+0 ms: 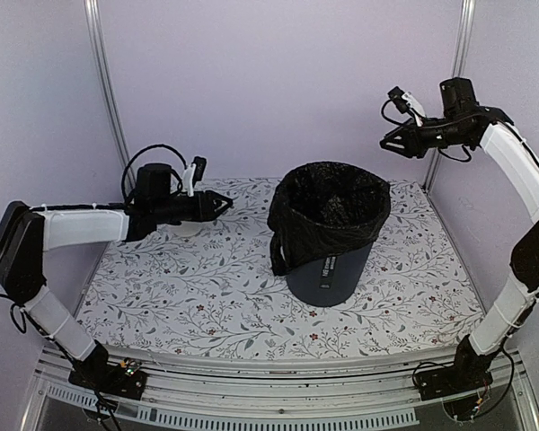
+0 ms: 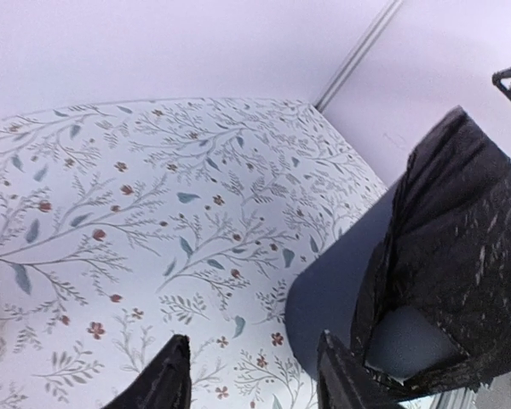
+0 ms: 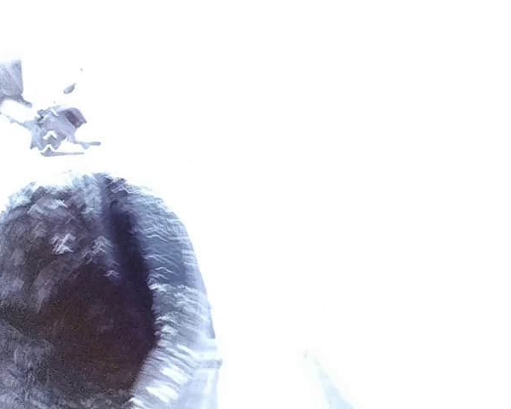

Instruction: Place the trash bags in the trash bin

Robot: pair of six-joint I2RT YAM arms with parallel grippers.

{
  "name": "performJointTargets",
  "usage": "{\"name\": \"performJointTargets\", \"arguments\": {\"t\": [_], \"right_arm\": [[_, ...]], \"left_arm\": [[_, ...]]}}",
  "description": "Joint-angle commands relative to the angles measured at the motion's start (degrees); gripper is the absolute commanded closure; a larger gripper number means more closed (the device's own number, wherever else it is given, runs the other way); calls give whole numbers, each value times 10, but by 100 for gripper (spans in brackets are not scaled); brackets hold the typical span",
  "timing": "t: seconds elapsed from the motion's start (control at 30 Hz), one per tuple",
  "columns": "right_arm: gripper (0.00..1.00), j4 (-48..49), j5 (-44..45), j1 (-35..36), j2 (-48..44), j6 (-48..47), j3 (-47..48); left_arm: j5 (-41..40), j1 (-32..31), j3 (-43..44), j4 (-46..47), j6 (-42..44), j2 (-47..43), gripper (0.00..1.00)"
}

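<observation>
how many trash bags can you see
1. The black trash bag sits in the grey trash bin, centre-right, its edge folded over the rim; any others inside would be hidden.

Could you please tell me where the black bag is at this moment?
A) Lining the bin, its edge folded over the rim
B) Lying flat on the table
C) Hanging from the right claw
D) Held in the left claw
A: the bag sits inside the bin with its edge draped over the rim, and the left claw and right claw are both clear of it.
</observation>
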Motion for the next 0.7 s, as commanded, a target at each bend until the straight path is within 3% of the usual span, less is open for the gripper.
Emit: {"name": "performJointTargets", "arguments": {"t": [0.0, 0.1, 0.2, 0.3, 0.37, 0.4, 0.5, 0.67], "right_arm": [[54, 162, -25, -56, -59, 114, -111], [44, 212, -8, -85, -84, 150, -185], [24, 290, 3, -114, -126, 188, -287], [15, 370, 26, -133, -172, 229, -375], [10, 410, 60, -135, -202, 257, -423], [9, 433, 74, -134, -216, 273, -444], [3, 447, 116, -134, -256, 302, -461], [2, 392, 192, -134, -279, 346, -381]], "left_arm": [[-78, 36, 50, -135, 72, -31, 45], [-101, 62, 68, -165, 79, -43, 38], [-124, 83, 80, -184, 82, -52, 25], [-164, 95, 88, -205, 85, -58, 22], [-185, 98, 96, -220, 92, -58, 4], [-192, 98, 101, -227, 99, -58, 3], [-201, 99, 128, -250, 126, -59, 3], [-228, 99, 195, -294, 169, -70, 3]]}}
